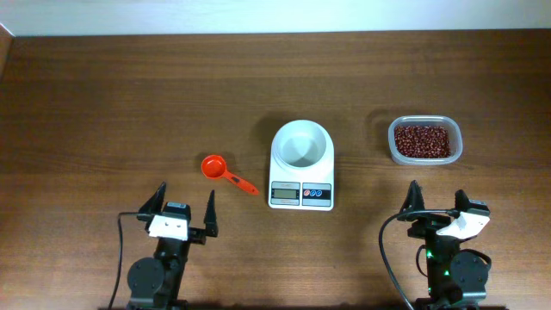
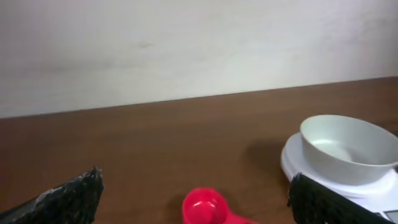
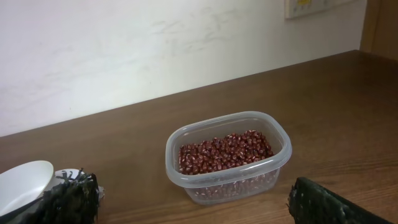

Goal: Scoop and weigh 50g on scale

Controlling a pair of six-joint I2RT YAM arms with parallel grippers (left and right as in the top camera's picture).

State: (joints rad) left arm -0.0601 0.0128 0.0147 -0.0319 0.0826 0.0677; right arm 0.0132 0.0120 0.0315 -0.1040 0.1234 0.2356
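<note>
- On my remote feed, a dark brown wood-grain surface (image 1: 129, 95) fills the overhead view, running back to a pale strip along its far edge.
- A small orange-red scoop (image 1: 226, 175) lies left of centre, round cup upward, with its handle angled toward the near right.
- A clear rectangular plastic tub (image 1: 459, 142) with rounded corners stands lidless at the right, well apart from the scoop.
- From the wrist cameras I see a plain off-white wall (image 2: 186, 43) behind the surface.
- A pale wall plate (image 3: 311, 6) is cut off at the top edge, beside brown wooden trim (image 3: 380, 25).
</note>
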